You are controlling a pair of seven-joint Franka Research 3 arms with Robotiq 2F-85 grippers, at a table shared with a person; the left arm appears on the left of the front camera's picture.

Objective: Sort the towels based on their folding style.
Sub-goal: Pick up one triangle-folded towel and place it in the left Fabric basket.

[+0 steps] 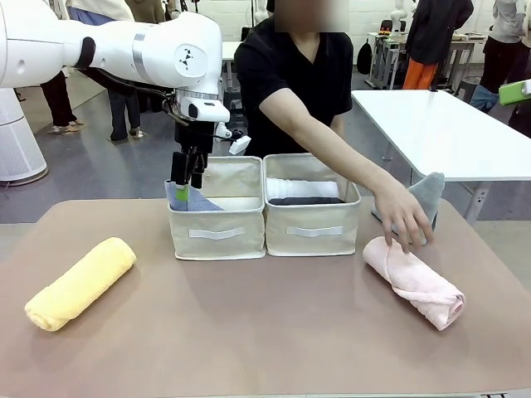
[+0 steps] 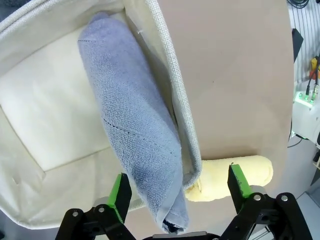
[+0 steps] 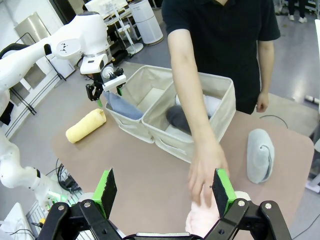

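**On the brown table, two open grippers and towels half sorted**

Close to us, our right gripper [image 3: 165, 186] hangs above the table [image 1: 265, 340]. Its jaws are spread wide and hold nothing. Just under it lies the pink rolled towel [image 1: 415, 283], on the right side of the table. The person's hand [image 1: 404, 220] reaches down to the far end of this roll, and the fingertips seem to touch it.

On the left side of the table lies the yellow rolled towel [image 1: 79, 283]. It is by itself, well apart from the pink one.

Farther back, in the middle, two beige cloth bins stand side by side and touch. In the left bin [image 1: 217, 222] a light blue towel [image 2: 132, 120] lies at a slant. Its upper end leans on the bin's wall at the rim. Our left gripper [image 1: 184, 178] hangs right over that end. Its jaws are wide apart, with the towel's end and the bin wall between them. The green pads [image 2: 120, 194] do not press on the towel.

In the right bin [image 1: 311, 228] we see a white rolled towel [image 1: 303, 188] and a dark grey rolled towel [image 1: 305, 201] next to it.

To the right of the bins, behind the person's hand, a grey-teal cone towel [image 1: 425, 197] sits on the table. At the far side stands the person in a black shirt.
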